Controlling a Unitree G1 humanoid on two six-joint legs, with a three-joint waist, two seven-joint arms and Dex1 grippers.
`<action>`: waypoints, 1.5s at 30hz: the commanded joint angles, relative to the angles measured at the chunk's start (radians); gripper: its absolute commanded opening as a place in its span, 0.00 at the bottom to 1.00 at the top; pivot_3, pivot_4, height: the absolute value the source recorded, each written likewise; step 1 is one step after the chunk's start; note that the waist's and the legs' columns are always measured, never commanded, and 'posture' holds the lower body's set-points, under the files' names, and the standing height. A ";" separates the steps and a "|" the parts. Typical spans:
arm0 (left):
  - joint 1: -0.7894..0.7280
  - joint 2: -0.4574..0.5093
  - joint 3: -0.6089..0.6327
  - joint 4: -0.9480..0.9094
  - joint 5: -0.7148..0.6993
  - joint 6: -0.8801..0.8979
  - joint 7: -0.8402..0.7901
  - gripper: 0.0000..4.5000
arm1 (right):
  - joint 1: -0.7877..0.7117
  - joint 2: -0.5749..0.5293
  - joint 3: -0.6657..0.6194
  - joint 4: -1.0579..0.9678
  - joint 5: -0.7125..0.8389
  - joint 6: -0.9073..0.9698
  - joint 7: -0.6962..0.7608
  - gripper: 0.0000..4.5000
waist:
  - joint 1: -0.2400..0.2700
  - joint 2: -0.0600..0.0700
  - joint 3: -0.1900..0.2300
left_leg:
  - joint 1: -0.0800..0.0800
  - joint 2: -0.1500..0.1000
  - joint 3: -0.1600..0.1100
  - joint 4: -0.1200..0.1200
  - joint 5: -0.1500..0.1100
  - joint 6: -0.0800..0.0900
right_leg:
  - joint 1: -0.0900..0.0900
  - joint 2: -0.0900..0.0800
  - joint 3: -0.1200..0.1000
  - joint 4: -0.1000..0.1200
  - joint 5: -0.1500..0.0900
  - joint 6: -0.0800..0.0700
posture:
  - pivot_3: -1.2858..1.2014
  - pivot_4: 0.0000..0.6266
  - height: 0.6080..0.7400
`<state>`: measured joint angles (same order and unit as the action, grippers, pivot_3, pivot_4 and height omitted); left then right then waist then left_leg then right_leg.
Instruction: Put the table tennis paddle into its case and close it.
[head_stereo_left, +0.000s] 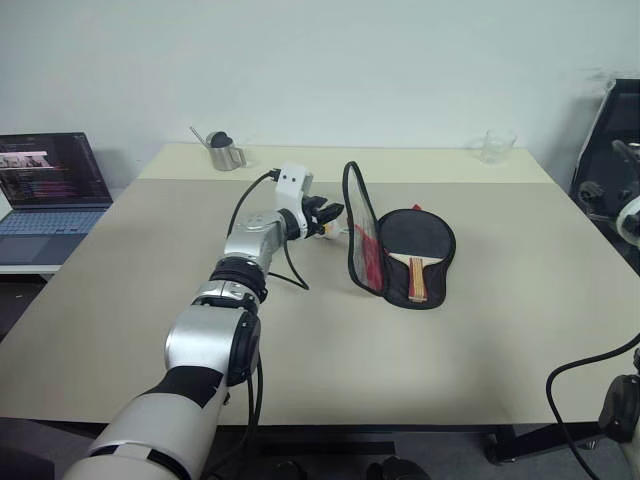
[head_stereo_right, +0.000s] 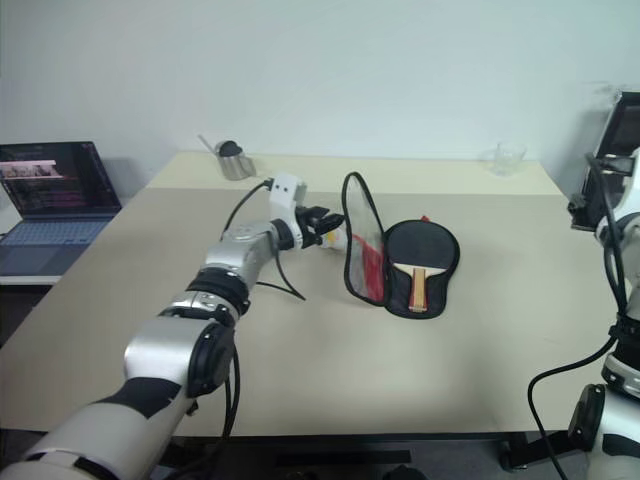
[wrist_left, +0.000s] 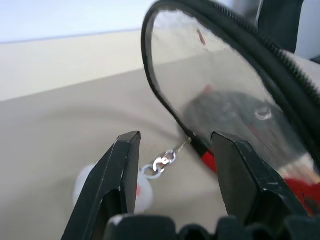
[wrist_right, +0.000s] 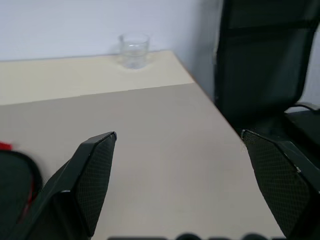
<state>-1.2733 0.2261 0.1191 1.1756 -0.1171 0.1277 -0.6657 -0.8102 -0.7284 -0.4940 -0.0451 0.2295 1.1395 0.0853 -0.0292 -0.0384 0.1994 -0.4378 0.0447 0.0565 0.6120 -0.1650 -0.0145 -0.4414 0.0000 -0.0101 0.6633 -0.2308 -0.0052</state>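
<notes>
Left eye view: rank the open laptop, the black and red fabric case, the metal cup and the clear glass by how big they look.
1. Black and red fabric case and open laptop, alike; laptop partly cut off.
2. Metal cup.
3. Clear glass, only slightly smaller.

This looks like an office or lab room. A plain white wall (head_stereo_left: 400, 60) runs behind a wide beige surface (head_stereo_left: 500, 330), the kind of desk found in a workroom. Off to the left, on a lower side desk, an open laptop (head_stereo_left: 50, 190) glows with lines of text on a dark screen. At the far right stands a black office chair (wrist_right: 265, 65), its tall back just past the surface's edge. At the back edge sit a metal cup (head_stereo_left: 226, 153) with a stick in it and a clear glass (wrist_right: 134, 49). Black cables (head_stereo_left: 580, 400) hang at the right.
</notes>
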 joint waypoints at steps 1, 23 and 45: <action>-0.013 -0.070 -0.009 -0.066 -0.015 0.023 0.002 0.54 | 0.007 -0.044 -0.005 -0.067 0.034 0.004 0.060 0.98 | 0.000 0.000 0.000 | 0.000 0.000 0.000 0.000 0.000 0.000 | 0.000 0.000 0.000 0.000 0.000 0.001 | 0.52 0.24 1.00; 0.073 -0.171 -0.135 -0.215 0.029 0.073 -0.090 0.54 | 0.521 -0.209 -0.039 -0.596 0.422 0.057 0.562 0.98 | -0.007 -0.001 0.000 | 0.005 -0.001 -0.001 0.003 0.000 0.000 | 0.005 0.001 0.000 -0.001 0.002 0.004 | 0.52 0.24 1.00; 0.429 0.431 -0.098 -0.939 -0.241 0.352 -0.716 0.54 | 0.254 0.352 0.186 -0.043 0.251 0.080 0.109 0.98 | 0.002 -0.002 -0.002 | 0.004 0.003 -0.001 0.003 0.001 0.001 | 0.005 0.001 0.002 0.001 0.003 0.001 | 0.52 0.24 1.00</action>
<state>-0.8438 0.6434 -0.0017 0.3141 -0.3166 0.4498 -1.3855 -0.5327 -0.3793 -0.3125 -0.0988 0.4881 1.2598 0.1940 -0.0276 -0.0400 0.1978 -0.4344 0.0475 0.0550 0.6153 -0.1638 -0.0132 -0.4366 0.0008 -0.0076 0.6645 -0.2277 -0.0046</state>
